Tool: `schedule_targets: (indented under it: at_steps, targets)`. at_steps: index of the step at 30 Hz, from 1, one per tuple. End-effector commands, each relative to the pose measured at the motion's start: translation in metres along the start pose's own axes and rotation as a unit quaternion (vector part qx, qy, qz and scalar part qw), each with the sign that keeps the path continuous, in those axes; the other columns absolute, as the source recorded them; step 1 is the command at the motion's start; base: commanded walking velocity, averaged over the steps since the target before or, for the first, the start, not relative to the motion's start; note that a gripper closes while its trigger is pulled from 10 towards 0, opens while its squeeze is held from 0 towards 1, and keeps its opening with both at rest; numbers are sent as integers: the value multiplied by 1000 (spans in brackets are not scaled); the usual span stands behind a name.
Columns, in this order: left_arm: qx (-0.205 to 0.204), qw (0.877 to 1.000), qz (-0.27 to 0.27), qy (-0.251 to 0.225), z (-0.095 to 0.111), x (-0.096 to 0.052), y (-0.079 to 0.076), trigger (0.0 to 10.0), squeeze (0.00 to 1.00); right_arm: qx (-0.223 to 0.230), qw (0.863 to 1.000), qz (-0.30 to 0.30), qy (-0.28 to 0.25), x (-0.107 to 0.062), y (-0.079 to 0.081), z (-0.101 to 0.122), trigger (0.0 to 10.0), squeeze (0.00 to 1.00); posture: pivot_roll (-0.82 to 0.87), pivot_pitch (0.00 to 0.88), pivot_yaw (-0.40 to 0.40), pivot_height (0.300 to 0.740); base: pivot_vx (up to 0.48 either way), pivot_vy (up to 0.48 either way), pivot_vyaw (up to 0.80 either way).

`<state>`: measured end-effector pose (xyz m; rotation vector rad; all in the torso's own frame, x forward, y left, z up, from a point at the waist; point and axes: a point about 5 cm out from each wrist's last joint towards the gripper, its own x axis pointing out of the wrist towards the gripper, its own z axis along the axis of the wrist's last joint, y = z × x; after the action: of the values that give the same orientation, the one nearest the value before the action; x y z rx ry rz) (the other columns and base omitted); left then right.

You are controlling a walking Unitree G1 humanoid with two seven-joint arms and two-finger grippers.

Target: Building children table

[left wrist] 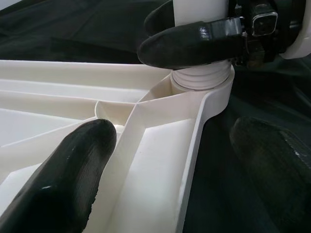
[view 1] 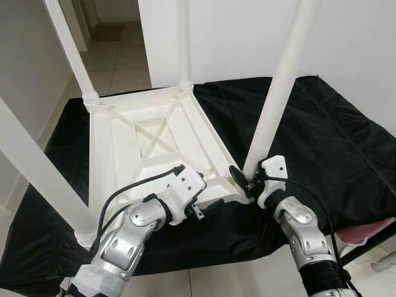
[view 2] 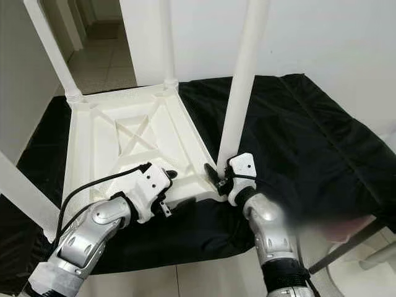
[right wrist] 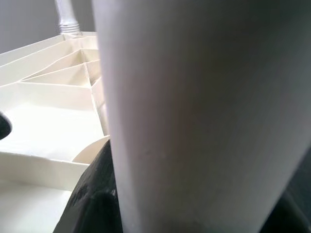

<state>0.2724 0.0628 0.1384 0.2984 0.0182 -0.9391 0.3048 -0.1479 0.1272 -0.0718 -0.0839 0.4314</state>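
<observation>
A white plastic children's table [view 1: 148, 139] lies upside down on a black cloth [view 1: 334, 136]. All of its legs point up. My right gripper [view 1: 247, 179] is shut on the near right leg [view 1: 278, 86], just above its threaded socket [left wrist: 201, 80] at the table's corner. One of its black fingers [left wrist: 194, 41] wraps the leg. My left gripper [left wrist: 184, 165] is open and straddles the table's near rim. One finger [left wrist: 73, 170] rests inside the ribbed underside, and the other [left wrist: 272, 160] lies outside over the cloth.
The near left leg [view 1: 37, 173], far left leg [view 1: 71, 52] and far right leg [view 1: 184, 43] stand tall around my arms. A white wall [view 1: 247, 31] is behind. Tiled floor [view 1: 117, 62] runs off at the far left. Something pink [view 1: 365, 232] pokes out at the cloth's right edge.
</observation>
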Motion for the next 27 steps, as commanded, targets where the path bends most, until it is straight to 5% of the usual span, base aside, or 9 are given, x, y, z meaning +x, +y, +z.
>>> schedule_targets:
  at_steps: [1, 8, 11, 17, 22, 23, 27]
  targets:
    - [-2, 1000, 14, 10, -5, -1, 0, 10000, 0, 11, 999, -39, 2, 2, 7, 2, 10000, 0, -45, 0, 25, 740, 0, 0, 0]
    - [-4, 1000, 17, 9, -5, -1, -1, 10000, 0, 29, 995, -93, 11, 3, 14, -1, 10000, 0, -40, 0, 11, 740, 0, 0, 0]
    - [-5, 1000, 19, 6, -5, 1, -2, 10000, 0, 58, 988, -141, 21, 5, 30, -5, 10000, 0, -30, 0, 0, 740, 0, 0, 0]
    - [-8, 1000, 24, 3, -3, 1, -1, 10000, 0, 84, 984, -153, 21, 7, 44, -4, 10000, 0, -28, 0, -1, 740, 0, 0, 0]
    - [-7, 1000, 22, 4, -4, 0, -2, 10000, 0, 91, 983, -160, 18, 6, 41, -1, 10000, 0, -33, 0, 5, 740, 0, 0, 0]
    - [-7, 1000, 20, 4, -4, 0, -2, 10000, 0, 92, 982, -163, 15, 5, 38, 0, 10000, 1000, -35, 0, 8, 740, 0, 0, 0]
    - [-6, 1000, 17, 6, -4, -1, -2, 10000, 0, 85, 982, -166, 12, 3, 32, 1, 10000, 1000, -36, 0, 12, 740, 0, 0, 0]
